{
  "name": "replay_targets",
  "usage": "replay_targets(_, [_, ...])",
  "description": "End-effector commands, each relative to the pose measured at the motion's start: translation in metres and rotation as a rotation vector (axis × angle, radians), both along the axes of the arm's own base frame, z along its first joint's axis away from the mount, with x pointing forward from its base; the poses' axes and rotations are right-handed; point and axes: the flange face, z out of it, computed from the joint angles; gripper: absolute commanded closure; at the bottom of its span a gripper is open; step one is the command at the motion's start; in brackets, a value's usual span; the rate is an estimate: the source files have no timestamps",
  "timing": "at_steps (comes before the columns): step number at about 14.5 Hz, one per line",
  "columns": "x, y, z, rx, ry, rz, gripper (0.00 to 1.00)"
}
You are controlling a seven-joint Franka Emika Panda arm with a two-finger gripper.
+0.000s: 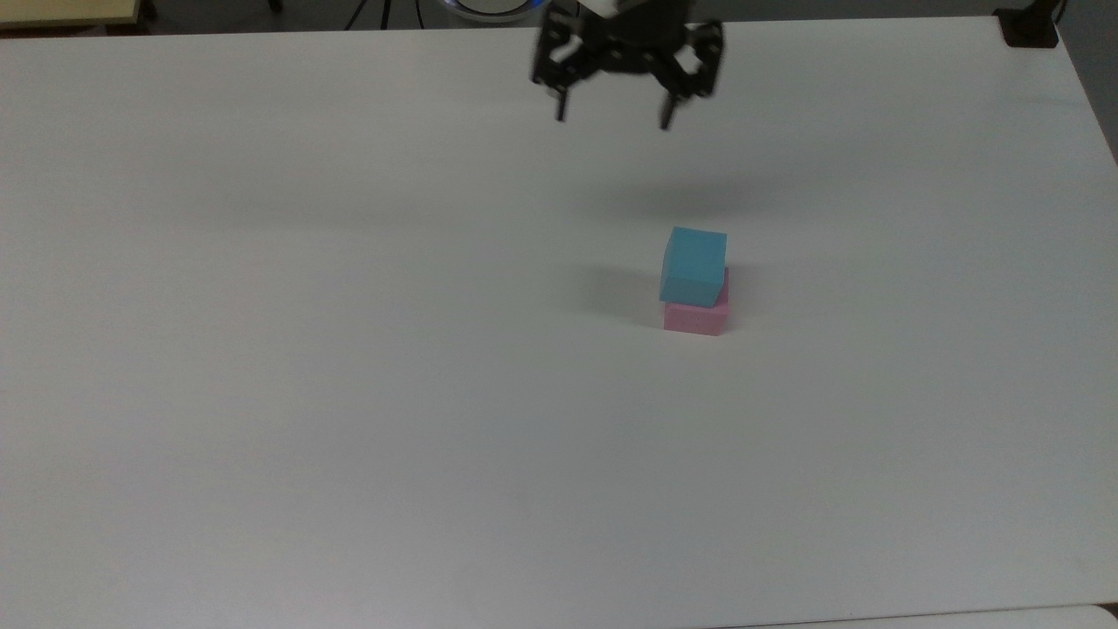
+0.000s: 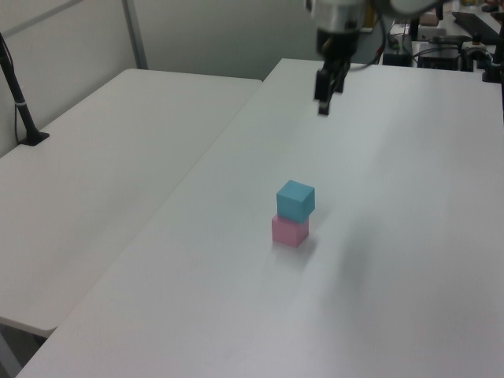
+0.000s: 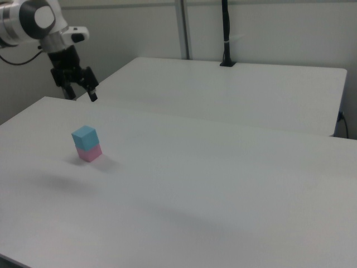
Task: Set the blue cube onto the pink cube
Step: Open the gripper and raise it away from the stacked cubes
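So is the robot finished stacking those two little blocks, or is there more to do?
It looks finished: the light-blue foam cube rests on the pink foam cube, slightly askew. The gripper hangs above the white table, jaws open, holding nothing. Nothing seems left.

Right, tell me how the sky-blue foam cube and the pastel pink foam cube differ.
Colour: the sky-blue foam cube is light blue; the pastel pink foam cube is pink.
Position: the blue cube sits on top, the pink cube rests on the white table.
Pose: the blue cube is turned slightly, its edges not lining up with the pink cube's.
Shared: same size, matte, both free of the claw.
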Motion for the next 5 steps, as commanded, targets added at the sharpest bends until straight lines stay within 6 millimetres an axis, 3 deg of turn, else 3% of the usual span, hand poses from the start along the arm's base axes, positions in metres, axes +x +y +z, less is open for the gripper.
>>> replay_targets(1, [-0.028,-0.071,0.031,0.088,0.069,0.062,0.0])
replay_targets(5, [-0.035,-0.098,0.032,0.093,0.12,0.055,0.0])
